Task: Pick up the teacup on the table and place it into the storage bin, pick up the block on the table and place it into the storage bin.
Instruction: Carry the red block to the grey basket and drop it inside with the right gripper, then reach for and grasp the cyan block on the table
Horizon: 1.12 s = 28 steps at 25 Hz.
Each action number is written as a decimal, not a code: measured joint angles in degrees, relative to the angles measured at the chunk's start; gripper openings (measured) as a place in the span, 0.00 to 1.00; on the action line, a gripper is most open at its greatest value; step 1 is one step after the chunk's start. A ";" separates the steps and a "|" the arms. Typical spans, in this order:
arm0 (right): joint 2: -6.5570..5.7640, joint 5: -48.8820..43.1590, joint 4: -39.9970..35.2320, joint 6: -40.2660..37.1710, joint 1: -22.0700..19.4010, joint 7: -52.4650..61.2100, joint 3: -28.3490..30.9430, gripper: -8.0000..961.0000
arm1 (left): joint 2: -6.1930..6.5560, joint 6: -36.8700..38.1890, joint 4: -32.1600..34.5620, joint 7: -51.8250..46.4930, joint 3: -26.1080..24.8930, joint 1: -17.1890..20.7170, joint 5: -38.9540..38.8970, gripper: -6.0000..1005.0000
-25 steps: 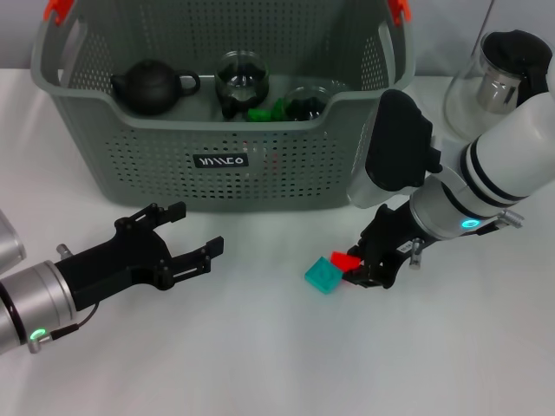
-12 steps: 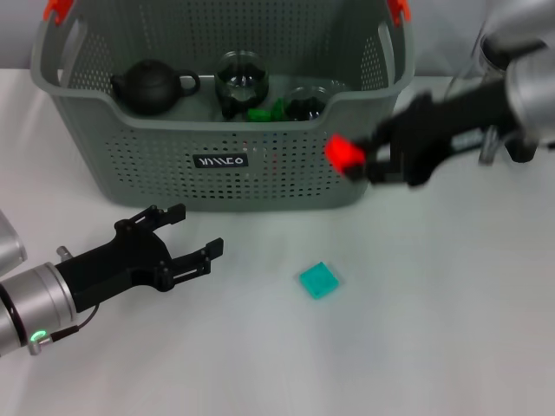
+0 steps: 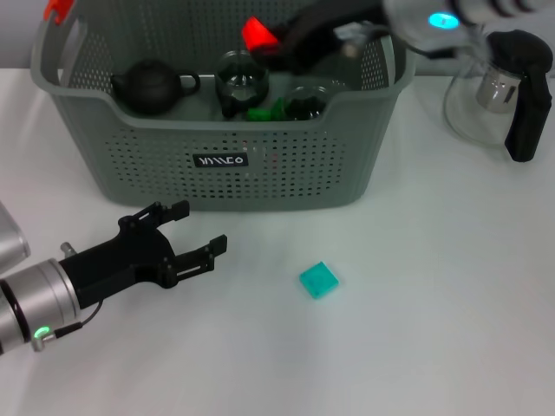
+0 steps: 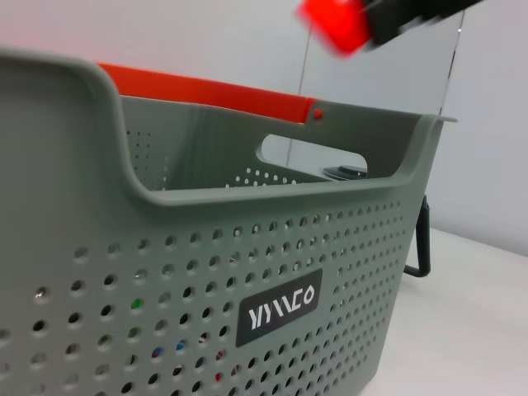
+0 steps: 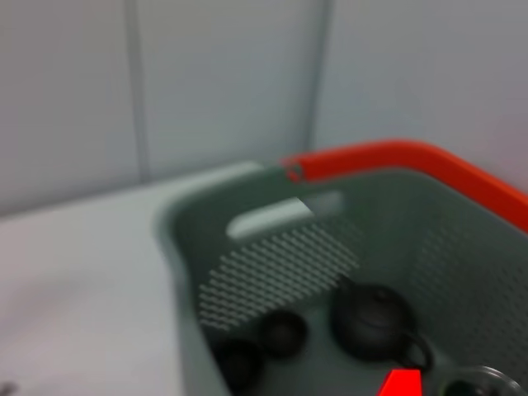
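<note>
Inside storage bin [image 3: 286, 178] — teapot [image 3: 152, 85], cups; red block [image 3: 257, 33] above.

One basket [image 3: 260, 165], grey-green, with two orange handle clips [image 3: 57, 9]. Blocks: three — one red block [image 3: 257, 33] above the basket, one teal block [image 3: 319, 280] on the table [image 3: 434, 329], one green block [image 3: 260, 113] inside the basket. One dark teapot [image 3: 152, 85] in the basket. Two glass cups [image 3: 241, 78] in the basket by the head view; the right wrist view also shows two small dark cups [image 5: 282, 332] in there, can't tell if same ones. One glass pitcher [image 3: 494, 87] beside the basket. Two grippers: left gripper [image 3: 186, 238], right gripper [image 3: 290, 39].
</note>
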 joint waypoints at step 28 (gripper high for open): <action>-0.69 0.04 -11.05 -29.82 -7.47 -2.89 4.38 0.85 | 0.28 -0.99 0.02 0.00 -0.79 -0.23 -0.89 0.85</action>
